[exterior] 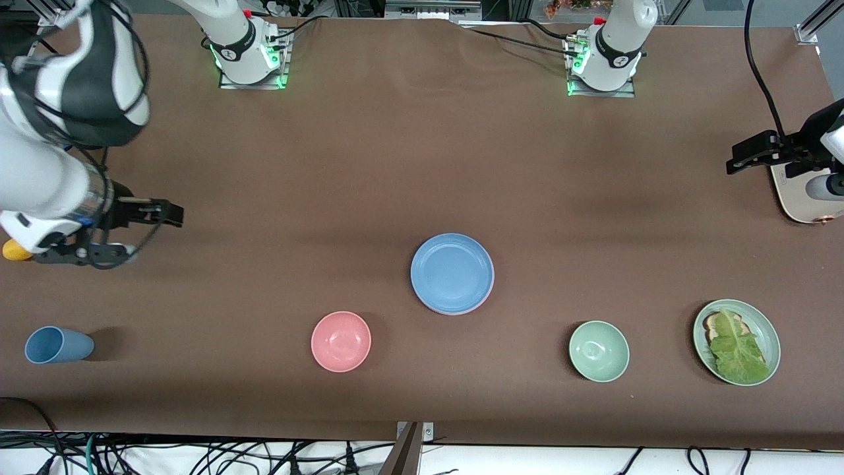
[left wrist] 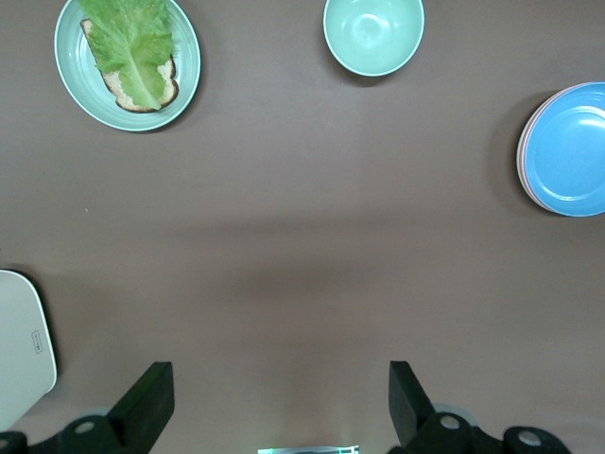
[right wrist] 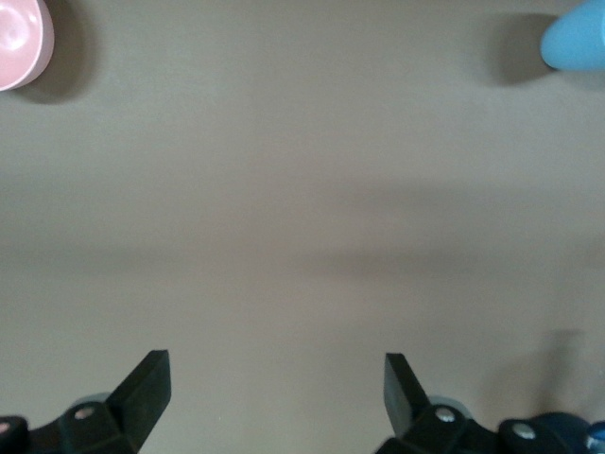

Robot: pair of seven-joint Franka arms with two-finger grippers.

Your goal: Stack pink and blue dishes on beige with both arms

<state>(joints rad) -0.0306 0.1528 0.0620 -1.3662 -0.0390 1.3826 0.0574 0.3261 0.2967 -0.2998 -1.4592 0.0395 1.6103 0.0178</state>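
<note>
The blue plate (exterior: 452,272) lies at the middle of the table on top of a stack. A thin pink rim (left wrist: 522,161) shows just under it in the left wrist view. No beige plate shows; whatever is under the stack is hidden. My left gripper (exterior: 742,155) hangs open and holds nothing over the left arm's end of the table, well away from the stack; its fingers (left wrist: 151,397) are spread wide. My right gripper (exterior: 173,212) is open too, over bare cloth at the right arm's end, fingers (right wrist: 146,383) wide apart.
A pink bowl (exterior: 341,341), a pale green bowl (exterior: 599,351) and a green plate with bread and lettuce (exterior: 736,341) stand nearer the front camera. A blue cup (exterior: 58,345) lies on its side. A white device (exterior: 801,198) sits by the left gripper.
</note>
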